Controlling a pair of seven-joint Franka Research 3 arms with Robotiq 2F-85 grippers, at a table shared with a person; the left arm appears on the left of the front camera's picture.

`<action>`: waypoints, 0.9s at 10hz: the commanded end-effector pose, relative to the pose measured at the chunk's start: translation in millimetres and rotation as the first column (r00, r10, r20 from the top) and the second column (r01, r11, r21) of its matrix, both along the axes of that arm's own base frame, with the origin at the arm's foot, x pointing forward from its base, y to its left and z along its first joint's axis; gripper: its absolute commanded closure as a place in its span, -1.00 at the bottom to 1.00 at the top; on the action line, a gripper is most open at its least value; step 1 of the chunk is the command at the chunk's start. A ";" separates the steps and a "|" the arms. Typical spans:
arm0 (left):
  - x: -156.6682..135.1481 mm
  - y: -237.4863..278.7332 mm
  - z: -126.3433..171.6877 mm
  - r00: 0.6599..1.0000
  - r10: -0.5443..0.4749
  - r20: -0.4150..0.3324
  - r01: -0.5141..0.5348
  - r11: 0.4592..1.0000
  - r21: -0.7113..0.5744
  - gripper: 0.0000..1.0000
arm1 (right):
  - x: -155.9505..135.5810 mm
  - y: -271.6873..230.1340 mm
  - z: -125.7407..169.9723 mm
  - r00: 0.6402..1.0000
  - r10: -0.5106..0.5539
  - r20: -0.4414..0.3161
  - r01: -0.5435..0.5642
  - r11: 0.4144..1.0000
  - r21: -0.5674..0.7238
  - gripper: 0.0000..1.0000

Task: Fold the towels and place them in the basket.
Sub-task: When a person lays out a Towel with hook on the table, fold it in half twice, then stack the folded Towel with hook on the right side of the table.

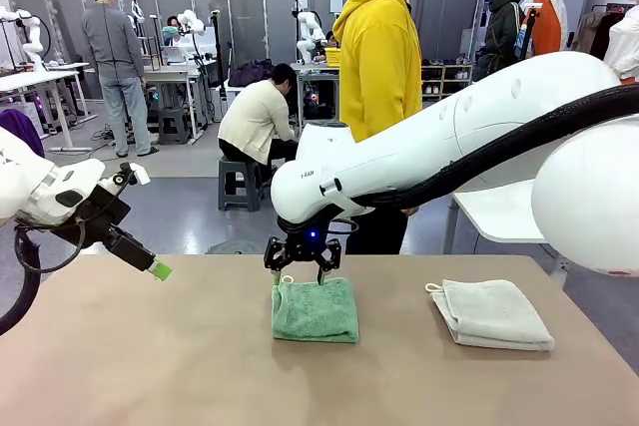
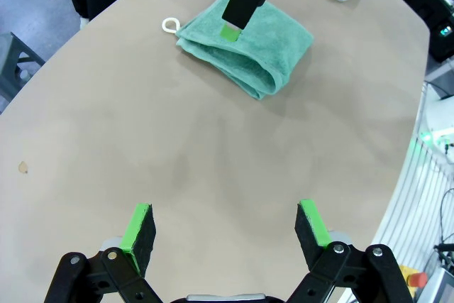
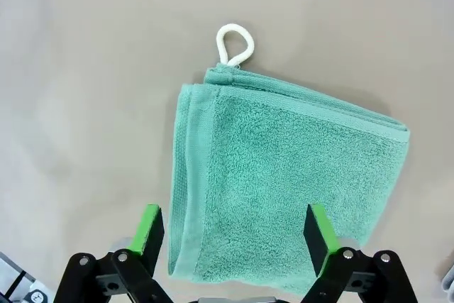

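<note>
Setting: open workshop hall, grey floor, benches at the back; person in yellow hoodie (image 1: 377, 52) standing at far side of a tan table (image 1: 150, 356). On table, near centre: green towel (image 1: 316, 309), folded into a compact square, flat, white corner loop (image 3: 234, 44) at one corner, folded edges stacked along one side. To the robot's right of it, well apart: pale grey-white towel (image 1: 491, 313), likewise folded, lying flat, small loop at its far corner. Basket: not locatable here. Right gripper (image 1: 302, 268): poised directly above far edge of green towel, jaws spread wide, nothing between them; from right wrist view, green pads (image 3: 150, 227) straddling the towel's left edge without pinching cloth. Left gripper (image 2: 225, 228): raised off the table at the robot's left, well apart from both towels, jaws wide, empty, pointing across the bare surface toward green towel. Step in hand, by judgement: folding of both towels appears complete; green one released or about to be picked for transfer. Next move, by judgement: descent of right gripper onto the layered edge, closing through all layers at once so the fold holds, then a lift and carry to the basket. Risk, by judgement: catching top layer only, letting the fold fall open on lifting.
</note>
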State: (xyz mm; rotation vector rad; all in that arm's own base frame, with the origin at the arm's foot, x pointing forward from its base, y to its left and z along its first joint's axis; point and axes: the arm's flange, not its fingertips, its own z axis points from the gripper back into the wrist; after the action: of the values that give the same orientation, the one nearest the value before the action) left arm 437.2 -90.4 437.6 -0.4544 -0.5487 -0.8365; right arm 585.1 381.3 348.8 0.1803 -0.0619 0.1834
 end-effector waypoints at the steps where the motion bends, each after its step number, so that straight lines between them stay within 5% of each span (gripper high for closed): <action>1: 3.5 0.8 2.0 1.000 -0.023 -0.004 0.023 1.000 0.007 -1.00 | 2.6 0.2 -0.1 1.000 -0.015 0.005 0.015 1.000 -0.007 -1.00; 9: 3.5 0.8 2.0 1.000 -0.023 -0.004 0.023 1.000 0.007 -1.00 | 2.6 0.2 -0.1 1.000 -0.015 0.005 0.015 1.000 -0.007 -1.00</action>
State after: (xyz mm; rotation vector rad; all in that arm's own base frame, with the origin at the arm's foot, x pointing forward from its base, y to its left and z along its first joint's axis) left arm 437.2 -90.4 437.6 -0.4544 -0.5487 -0.8366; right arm 586.2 380.6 348.5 0.1798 -0.0625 0.1816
